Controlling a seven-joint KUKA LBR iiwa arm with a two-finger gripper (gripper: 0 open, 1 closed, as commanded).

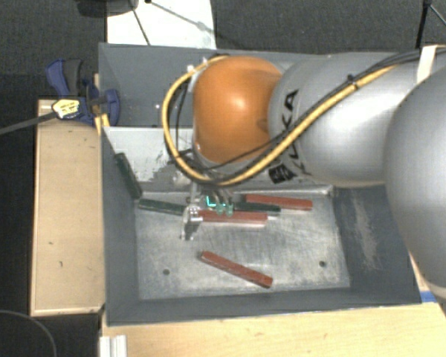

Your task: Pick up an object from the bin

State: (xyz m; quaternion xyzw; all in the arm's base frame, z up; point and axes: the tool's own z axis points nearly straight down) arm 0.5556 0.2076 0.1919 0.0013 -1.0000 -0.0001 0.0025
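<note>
Where the tool (pixel 195 216) is poised low over the bin (pixel 119 288), a red-brown stick (pixel 241 217) is seen just under it, stretching away to its right in the view. Whether the tool is apart or together cannot be told. Three red-brown sticks are counted: a second stick (pixel 282 202) is just behind the first, and a third stick (pixel 236 268) in front of the tool. Two dark green sticks are seen left of the tool: a near green stick (pixel 162 207) and a far green stick (pixel 126 175).

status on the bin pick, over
Gripper down mid-bin, at the end of a red-brown bar, beside a dark green stick. Hold not confirmed. Second brown bar lies apart, lower in view.
</note>
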